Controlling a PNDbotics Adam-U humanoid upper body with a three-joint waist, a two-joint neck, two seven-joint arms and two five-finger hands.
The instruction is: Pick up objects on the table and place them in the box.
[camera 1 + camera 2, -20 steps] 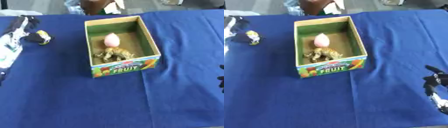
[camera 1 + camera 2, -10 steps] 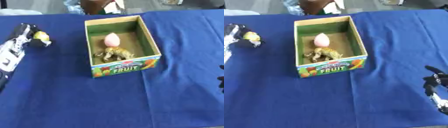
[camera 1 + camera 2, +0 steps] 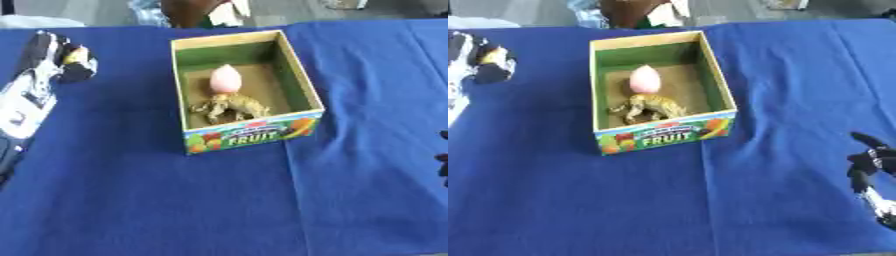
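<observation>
Left eye view shows the small yellow object (image 3: pixel 77 56) held in your left hand (image 3: pixel 54 60), above the blue cloth-covered table (image 3: pixel 175 200) near its far left edge, well apart from the box. Your fingers are curled round it, so only a patch of yellow shows; its exact shape cannot be made out. Judging by how little of it sticks out, it is probably light and rigid, likely a small plastic toy, and could slip if your fingers part early. Keep the hold round its middle, as you have it now, until it is over the opening.

The open cardboard box with the printed "FRUIT" front (image 3: pixel 249 137) stands near the middle of the table. It already holds a pink egg-shaped object (image 3: pixel 225 79) and a tan animal figure (image 3: pixel 229 107), leaving room along the far wall. Your right hand (image 3: pixel 868 165) rests at the right edge, fingers relaxed and spread, holding nothing.
</observation>
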